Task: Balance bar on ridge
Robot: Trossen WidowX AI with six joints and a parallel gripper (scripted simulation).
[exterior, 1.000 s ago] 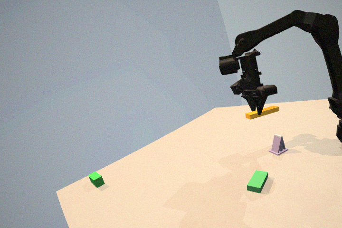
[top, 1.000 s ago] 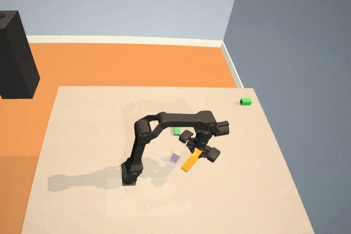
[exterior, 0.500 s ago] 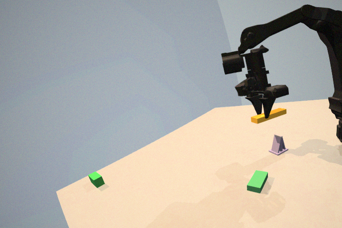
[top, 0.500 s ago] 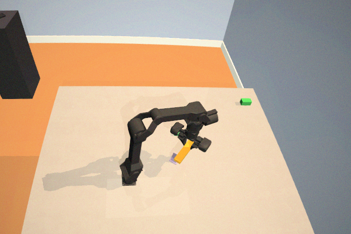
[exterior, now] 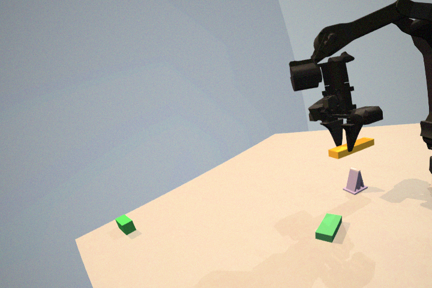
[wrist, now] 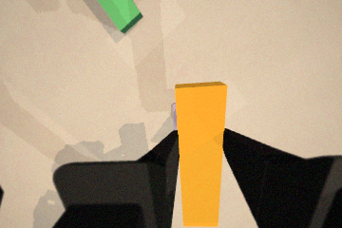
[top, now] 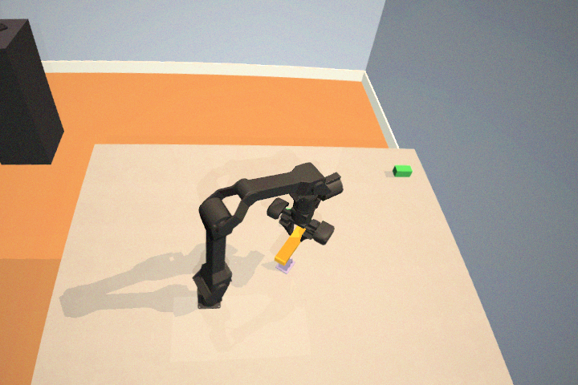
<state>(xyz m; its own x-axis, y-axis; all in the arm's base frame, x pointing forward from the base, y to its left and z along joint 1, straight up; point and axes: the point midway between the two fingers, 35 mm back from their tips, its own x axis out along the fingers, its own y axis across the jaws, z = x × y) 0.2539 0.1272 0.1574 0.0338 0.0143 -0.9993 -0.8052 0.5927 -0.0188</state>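
Observation:
My gripper (exterior: 344,147) (wrist: 199,134) is shut on the orange bar (top: 290,246) (exterior: 362,144) (wrist: 200,180) and holds it in the air. The bar looks about level. In the exterior view the fingers grip it nearer its left end. The lilac ridge (top: 284,267) (exterior: 354,180) (wrist: 174,112) stands upright on the table on a small square base, below the bar and apart from it. In the top view and wrist views the bar hides part of the ridge.
A green block (exterior: 329,227) (wrist: 122,13) lies on the table (top: 389,294) (exterior: 203,210) near the ridge; the arm mostly hides it in the top view. Another green block (top: 402,171) (exterior: 125,224) lies near the table's far corner. A dark pedestal (top: 17,99) stands beyond the table.

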